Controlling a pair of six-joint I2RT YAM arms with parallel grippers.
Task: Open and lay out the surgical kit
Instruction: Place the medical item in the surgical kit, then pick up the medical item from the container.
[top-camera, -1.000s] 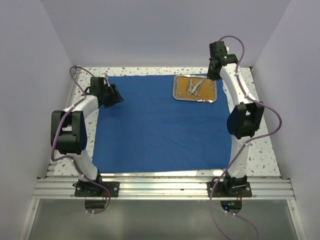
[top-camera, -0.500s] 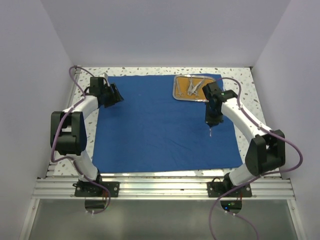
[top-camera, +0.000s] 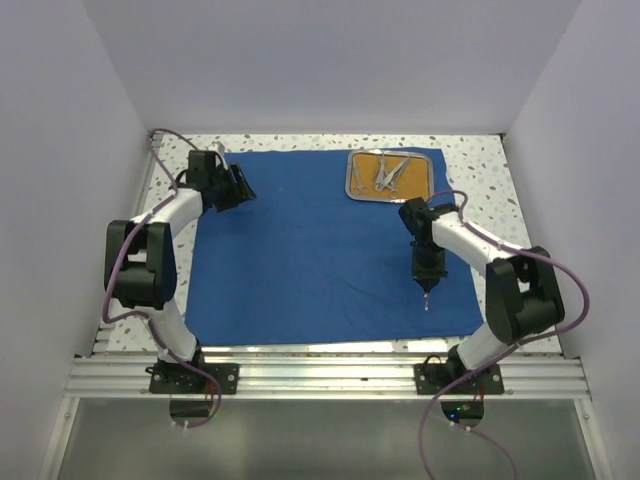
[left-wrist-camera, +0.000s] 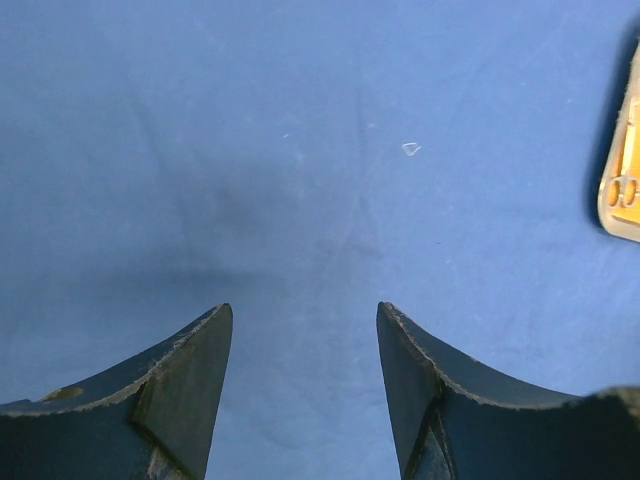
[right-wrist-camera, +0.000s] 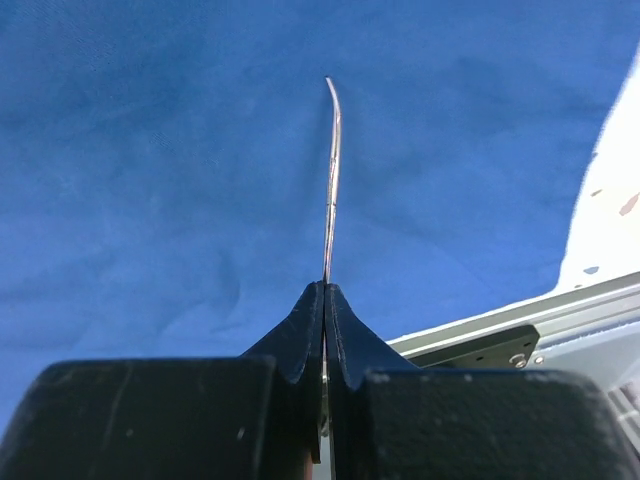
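Since a moment ago the right gripper has swung from beside the tray down to the near right part of the blue cloth, carrying a thin silver tool.

Spread flat on the speckled table, the blue cloth bears the tray on its far right corner, with other silver tools lying inside. The left gripper hangs released, its jaws apart, over the cloth's far left part. The right gripper is clenched on the curved-tipped thin silver tool, which points down at the cloth; whether its tip touches cannot be told.

Pale lavender walls, speckled table
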